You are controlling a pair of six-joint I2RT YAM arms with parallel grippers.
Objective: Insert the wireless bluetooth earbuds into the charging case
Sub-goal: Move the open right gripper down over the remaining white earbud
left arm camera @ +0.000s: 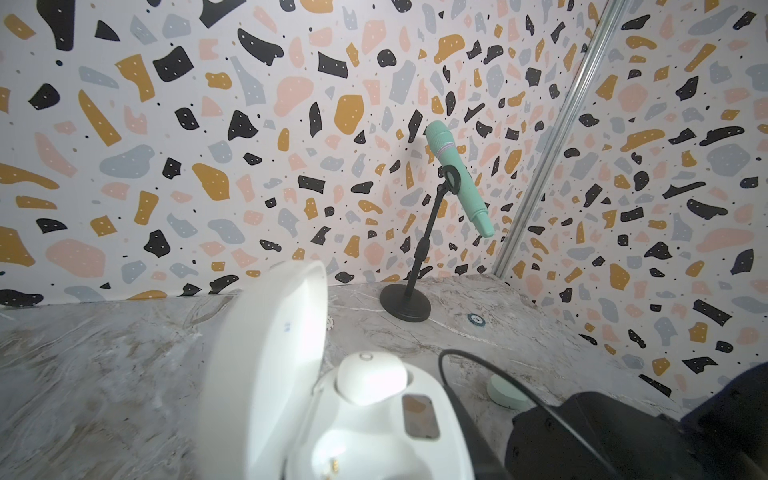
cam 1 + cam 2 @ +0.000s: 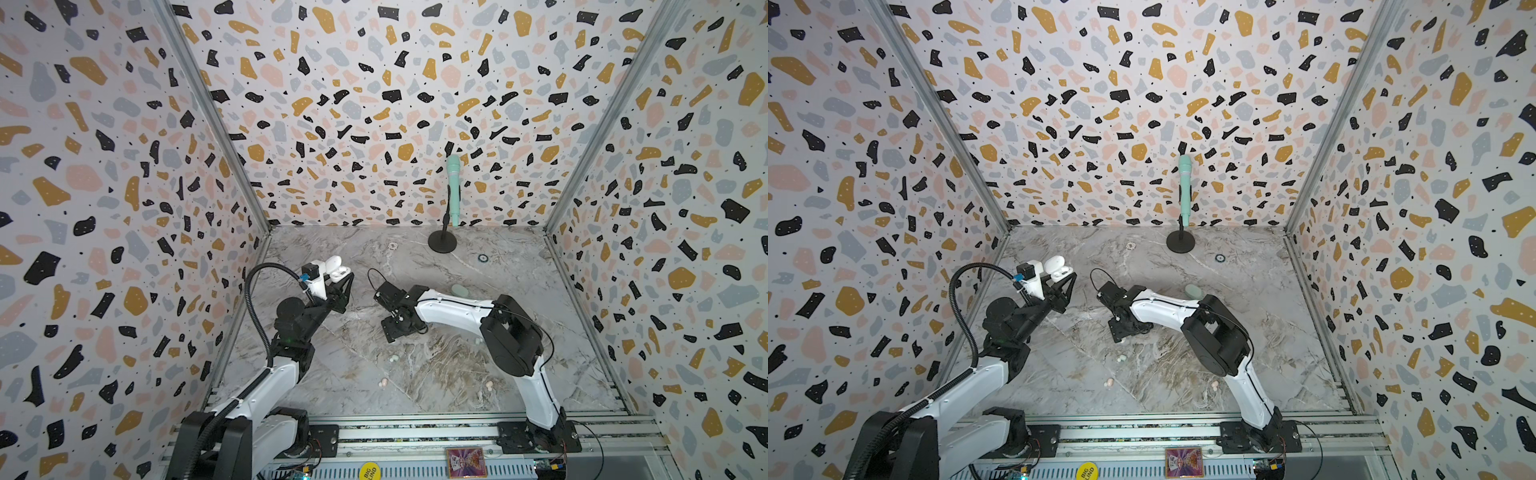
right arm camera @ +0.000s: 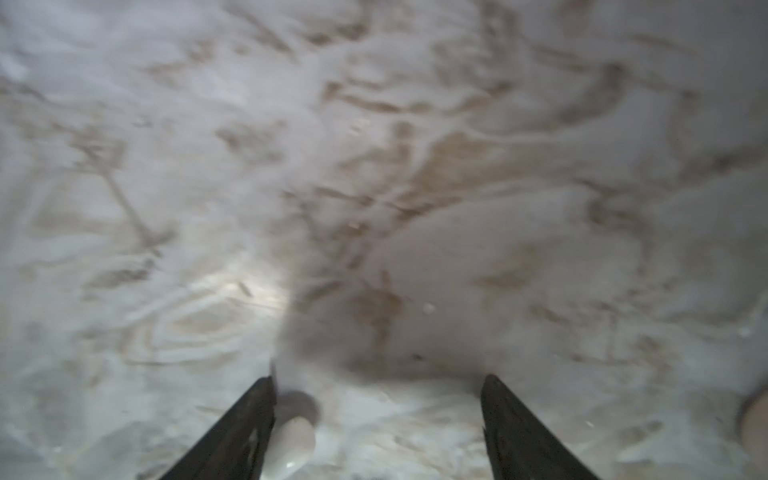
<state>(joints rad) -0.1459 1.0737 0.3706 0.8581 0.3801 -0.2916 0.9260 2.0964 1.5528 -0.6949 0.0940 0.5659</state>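
Right gripper (image 3: 378,379): jaws spread wide, pointing down at the marble table (image 3: 415,166), nothing clamped.

White earbud (image 3: 291,440) sits off-centre in the gap, touching or just beside the inner face of one finger (image 3: 245,428). The opposite finger is well apart from it. The view is blurred; the bud's long axis looks roughly parallel to that finger, not certain.

Left gripper (image 2: 343,286): closed on the white charging case (image 2: 337,269), held off the table left of centre in both top views, lid raised. Seated earbud (image 1: 370,378) fills one well; the empty well (image 1: 340,449) lies beside it.

Right arm is nearer the loose bud.

Judgement: the jaws should shift sideways to centre the bud before closing, or it may be nudged away.

Spare buds (image 2: 392,357) lie lower centre.
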